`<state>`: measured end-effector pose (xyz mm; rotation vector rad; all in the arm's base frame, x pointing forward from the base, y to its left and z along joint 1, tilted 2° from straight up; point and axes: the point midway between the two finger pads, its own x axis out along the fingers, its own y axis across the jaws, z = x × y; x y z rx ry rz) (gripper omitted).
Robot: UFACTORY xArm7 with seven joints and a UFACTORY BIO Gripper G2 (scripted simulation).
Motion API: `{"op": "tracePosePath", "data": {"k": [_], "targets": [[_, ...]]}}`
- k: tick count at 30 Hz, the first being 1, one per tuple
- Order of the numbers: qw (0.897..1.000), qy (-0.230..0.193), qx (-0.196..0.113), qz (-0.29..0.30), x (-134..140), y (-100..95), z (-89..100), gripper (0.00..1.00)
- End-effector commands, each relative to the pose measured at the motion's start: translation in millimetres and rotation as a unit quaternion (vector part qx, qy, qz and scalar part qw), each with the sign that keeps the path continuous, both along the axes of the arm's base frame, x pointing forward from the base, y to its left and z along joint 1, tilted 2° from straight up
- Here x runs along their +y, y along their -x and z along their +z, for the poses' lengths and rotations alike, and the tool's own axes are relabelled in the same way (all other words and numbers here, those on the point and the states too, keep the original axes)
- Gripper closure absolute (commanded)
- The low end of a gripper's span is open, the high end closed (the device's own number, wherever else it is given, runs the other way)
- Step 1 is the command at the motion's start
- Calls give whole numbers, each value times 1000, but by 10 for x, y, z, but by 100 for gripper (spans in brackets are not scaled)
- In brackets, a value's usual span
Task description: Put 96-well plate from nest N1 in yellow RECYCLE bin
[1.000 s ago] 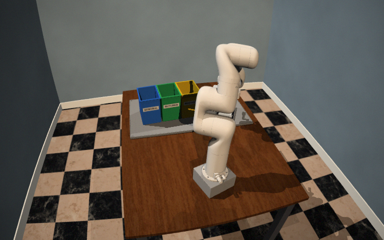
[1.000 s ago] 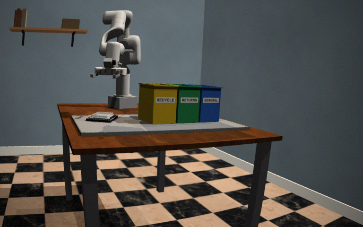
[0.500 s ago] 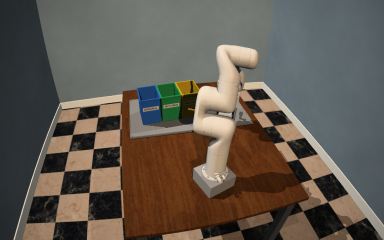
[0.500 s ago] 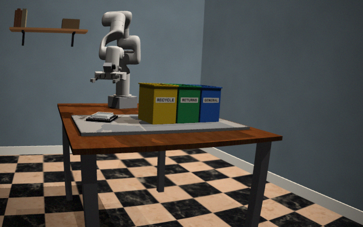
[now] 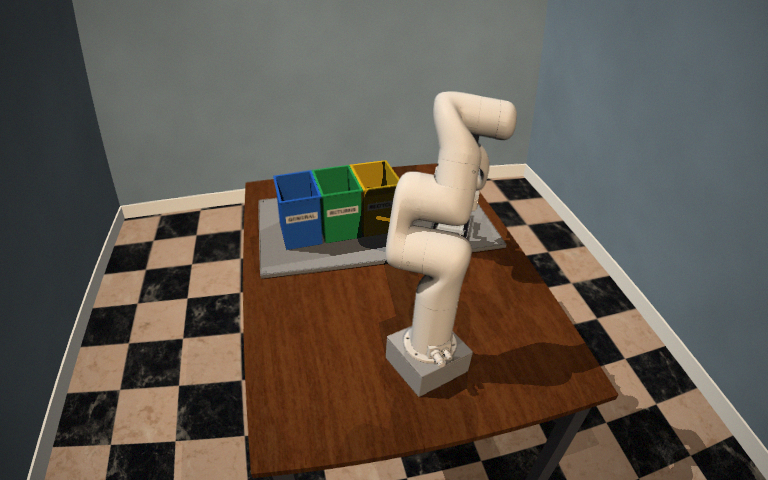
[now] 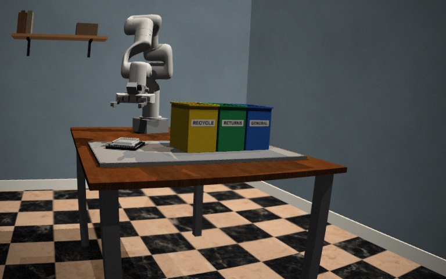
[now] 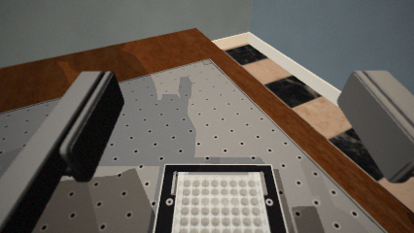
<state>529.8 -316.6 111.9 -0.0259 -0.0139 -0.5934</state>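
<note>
My gripper [image 6: 127,105] [image 7: 237,127] is spread, its fingers well apart with nothing between them. Below sits the white 96-well plate [image 5: 451,228] [image 6: 125,141] [image 7: 221,209] in its black nest [image 5: 466,227] [image 6: 118,147] [image 7: 219,168]; away to one side, the yellow RECYCLE bin [image 5: 373,174] [image 6: 179,126] stands upright.

Gripper [image 6: 127,105] [image 7: 235,128]: lower, nearer the 96-well plate [image 6: 125,141] [image 7: 221,206] | xArm 7's upper links [image 5: 472,116] [image 6: 143,24]: slightly lower | gripper's shadow [image 5: 480,233]: apparently shifted toward the plate, though partly hidden from the top
</note>
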Motion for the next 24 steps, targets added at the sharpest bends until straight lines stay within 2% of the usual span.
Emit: {"op": "tracePosePath", "data": {"k": [1, 24], "targets": [[1000, 1, -2, 0, -9, -14, -34, 63], [1000, 1, -2, 0, -19, -17, -385, 63]]}}
